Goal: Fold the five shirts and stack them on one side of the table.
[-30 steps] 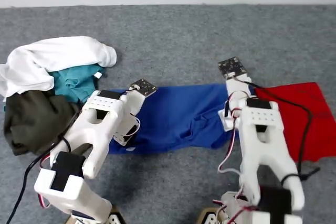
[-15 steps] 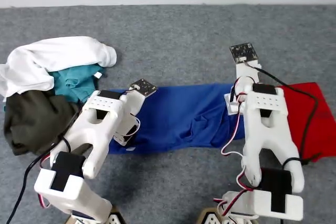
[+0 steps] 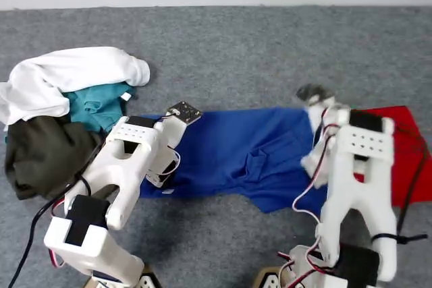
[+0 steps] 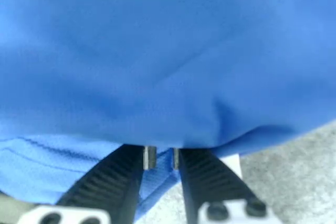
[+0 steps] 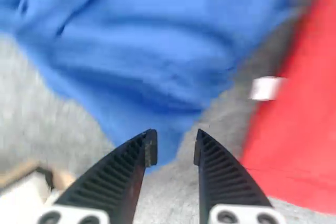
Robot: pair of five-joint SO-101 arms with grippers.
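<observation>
A blue shirt (image 3: 229, 153) lies spread across the middle of the grey table. My left arm (image 3: 135, 150) stands over its left end. In the left wrist view my left gripper (image 4: 161, 158) is shut on a fold of the blue shirt (image 4: 168, 51). My right arm (image 3: 354, 146) stands over the shirt's right end, partly above a flat red shirt (image 3: 405, 146). In the right wrist view my right gripper (image 5: 173, 148) has its fingers a little apart at a drawn-out corner of the blue shirt (image 5: 147, 40), with the red shirt (image 5: 310, 119) beside it.
A pile at the left holds a white shirt (image 3: 67, 75), a teal shirt (image 3: 98, 106) and a dark olive shirt (image 3: 40, 153). Bare grey table (image 3: 236, 52) runs along the far side. A white label (image 5: 265, 87) shows on the red shirt's edge.
My right arm has swung to the right and toward the near edge, and the blue shirt's right end has shifted a little toward that edge too. The left arm has kept still.
</observation>
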